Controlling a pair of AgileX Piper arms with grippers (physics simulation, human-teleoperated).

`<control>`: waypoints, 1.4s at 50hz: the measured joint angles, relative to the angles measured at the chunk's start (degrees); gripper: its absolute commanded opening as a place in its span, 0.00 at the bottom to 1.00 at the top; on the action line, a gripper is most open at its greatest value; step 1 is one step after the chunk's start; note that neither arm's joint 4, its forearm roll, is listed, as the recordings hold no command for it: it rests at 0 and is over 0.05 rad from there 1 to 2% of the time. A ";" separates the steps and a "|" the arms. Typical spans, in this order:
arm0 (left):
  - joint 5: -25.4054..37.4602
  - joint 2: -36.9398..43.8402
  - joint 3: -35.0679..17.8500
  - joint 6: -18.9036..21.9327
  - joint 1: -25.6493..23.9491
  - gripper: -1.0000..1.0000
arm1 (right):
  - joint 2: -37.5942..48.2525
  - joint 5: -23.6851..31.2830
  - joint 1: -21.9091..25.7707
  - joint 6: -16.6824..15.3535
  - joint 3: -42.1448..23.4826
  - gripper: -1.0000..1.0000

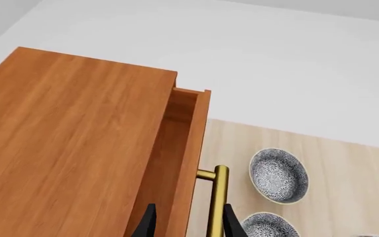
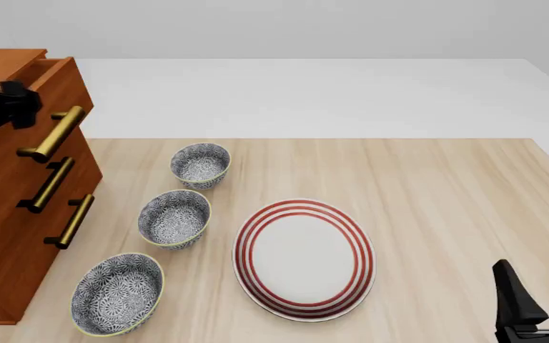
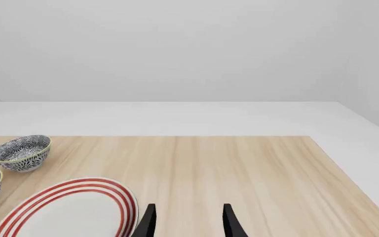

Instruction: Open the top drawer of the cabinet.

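The cabinet [image 2: 8, 236] stands at the table's left edge; its flat top fills about the left half of the left wrist view [image 1: 64, 138]. The top drawer [image 2: 76, 89] is pulled out a little, and its plain wood inside shows [image 1: 176, 113]. Its brass handle [image 2: 53, 133] sticks out towards the bowls. My left gripper [image 2: 12, 103] hovers above the drawer front. In the left wrist view its open fingers [image 1: 189, 217] straddle the drawer front, and the handle [image 1: 217, 202] lies close to one finger. My right gripper [image 2: 537, 275] is open and empty at the front right [image 3: 188, 212].
Three patterned bowls [image 2: 201, 164], [image 2: 174, 218], [image 2: 117, 293] stand in a row beside the cabinet. A red-ringed white plate [image 2: 303, 259] lies mid-table. The two lower drawers [image 2: 26, 214] are closed. The wooden table [image 2: 446, 186] ends at a white floor behind.
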 measured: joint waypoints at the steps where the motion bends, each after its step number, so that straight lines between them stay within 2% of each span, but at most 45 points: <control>1: -0.03 0.12 -0.02 0.03 -0.01 1.00 | 0.00 0.00 0.00 0.00 0.00 1.00; 48: -3.00 5.01 0.36 -0.76 -1.68 1.00 | 0.00 0.00 0.00 0.00 0.00 1.00; 70: -0.41 6.88 -2.11 -2.53 -4.52 1.00 | 0.00 0.00 0.00 0.00 0.00 1.00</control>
